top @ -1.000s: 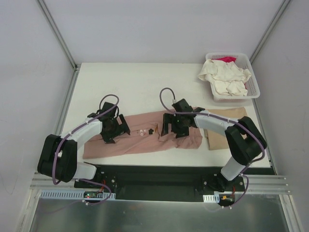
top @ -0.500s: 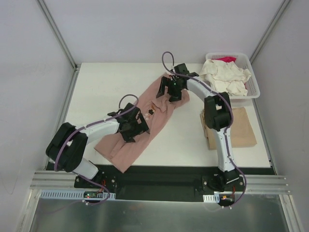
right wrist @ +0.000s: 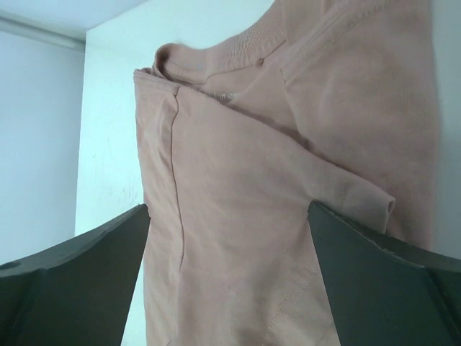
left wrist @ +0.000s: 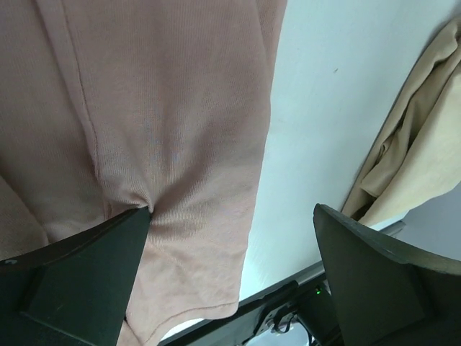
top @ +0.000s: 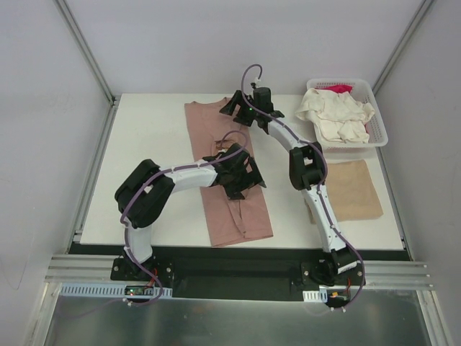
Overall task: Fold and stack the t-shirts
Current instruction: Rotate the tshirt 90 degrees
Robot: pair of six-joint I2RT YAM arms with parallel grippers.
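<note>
On the white worktop (top: 151, 144) a dusty-pink t-shirt (top: 238, 216) is laid as a long folded strip; the left gripper (top: 241, 179) and right gripper (top: 243, 109) are spread wide over it.

White rectangular tabletop (top: 144, 144), enclosed by pale grey wall panels (top: 216, 43) and slanted aluminium corner posts (top: 86, 50). Light even and diffuse. Brushed metal sheet (top: 230, 321) along near edge, possibly a shelf.

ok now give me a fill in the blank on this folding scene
The dusty-pink t-shirt lies flat on the ___.
The cream t-shirts sit in the white ___.
The folded t-shirt near the right arm is ___.
The left gripper and right gripper both have ___ jaws.
Missing: table; basket; tan; open.
</note>
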